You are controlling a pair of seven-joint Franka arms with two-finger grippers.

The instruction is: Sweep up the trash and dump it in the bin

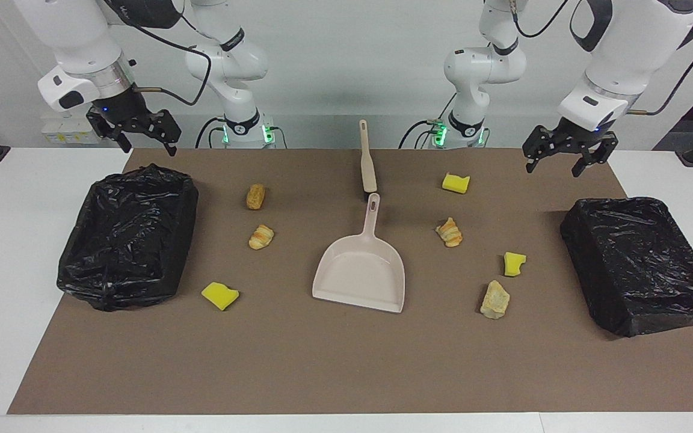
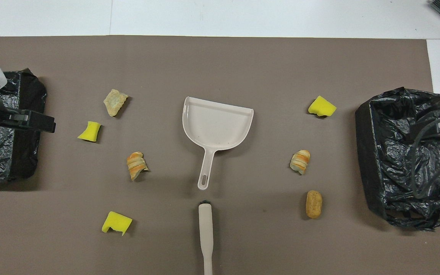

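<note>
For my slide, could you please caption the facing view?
Both grippers open, raised; trash scattered around dustpan.

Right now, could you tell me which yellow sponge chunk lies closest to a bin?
The sponge chunk at the right arm's end, beside the open bin; the other two lie farther from the covered bin.

I count three yellow sponge chunks (image 1: 456, 183), two croissants (image 1: 449, 232), two bread pieces (image 1: 255, 196), two black-lined bins (image 1: 129, 236), one dustpan (image 1: 361, 273), one brush (image 1: 367, 160).
</note>
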